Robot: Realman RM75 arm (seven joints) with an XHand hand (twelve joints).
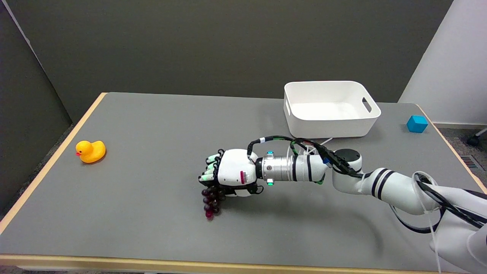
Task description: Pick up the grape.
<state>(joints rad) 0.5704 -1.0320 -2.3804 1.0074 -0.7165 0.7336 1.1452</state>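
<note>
Closing the robot hand [230,173] over the top of the grape [211,201] bunch, I am holding it near the middle of the counter [152,125], with the fingers curled down around the upper berries and the rest of the dark cluster trailing out below the palm. From this view I am not able to tell whether the lowest berries are touching the counter or hanging just above it. What I am worrying about is the grip: it is catching only the top of the bunch, so the loose lower berries may be swinging or pulling free if I am lifting too sharply. Squeezing harder is risking crushed fruit. The yellow duck [90,151], white bin [330,108] and blue cube [417,124] are sitting well apart, posing no collision risk.
</note>
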